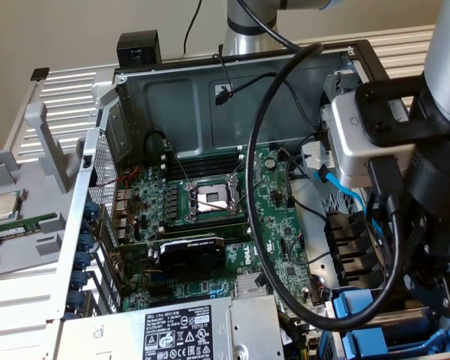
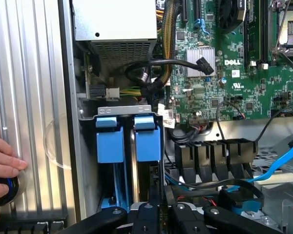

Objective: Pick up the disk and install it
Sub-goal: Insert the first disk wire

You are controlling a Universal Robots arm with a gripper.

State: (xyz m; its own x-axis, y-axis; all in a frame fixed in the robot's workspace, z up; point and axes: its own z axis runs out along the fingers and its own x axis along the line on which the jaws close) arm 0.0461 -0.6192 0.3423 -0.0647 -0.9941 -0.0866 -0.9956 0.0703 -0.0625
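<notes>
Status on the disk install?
Tool shut, at bay. Disk in slot beside second drive; grip unclear. Cables close by.

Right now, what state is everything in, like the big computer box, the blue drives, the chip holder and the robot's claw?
Dark metal computer case: open, side cover off.
Silver processor socket: empty.
Small square silver chip: lying outside the case.
Blue-framed silver disk nearer the green board: standing in its bay slot.
Other blue-framed drive: slotted beside it.
Black gripper: shut, by the bay.
</notes>
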